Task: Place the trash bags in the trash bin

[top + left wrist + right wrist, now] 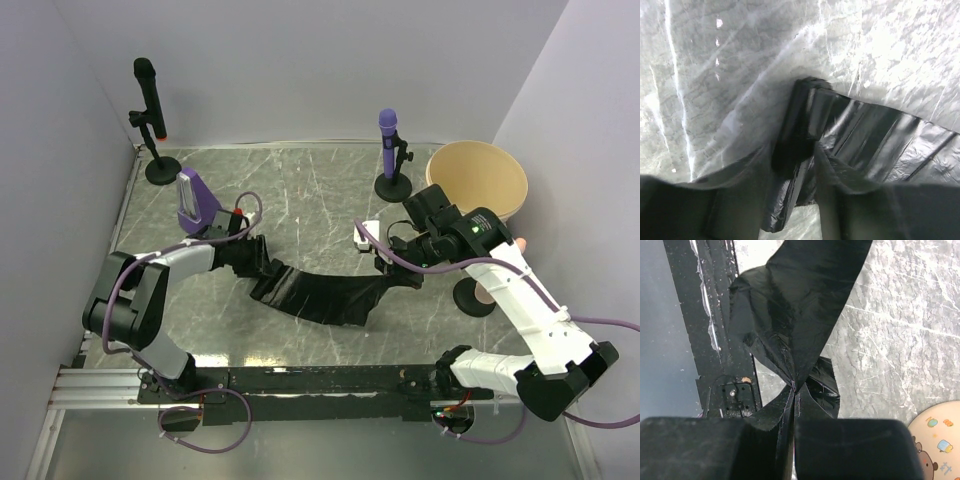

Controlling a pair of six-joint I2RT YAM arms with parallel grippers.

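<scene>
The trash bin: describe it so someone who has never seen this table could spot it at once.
On the grey marbled table, go to the far right corner. There, just right of the purple microphone, sits the trash bin. It is the only round tan bucket, open and pale inside, unlike the slim microphone beside it and the flat black stand base nearby.

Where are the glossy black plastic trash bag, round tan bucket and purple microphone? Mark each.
Trash bag (pixel 320 292): top view, mid-sheet.
Tan bucket (pixel 480 178): top view, inner wall.
Purple microphone (pixel 387 122): top view, head.

Black-jointed left arm (pixel 140 300) and right arm (pixel 528 308) wear white links, purple cables (pixel 600 321)
</scene>
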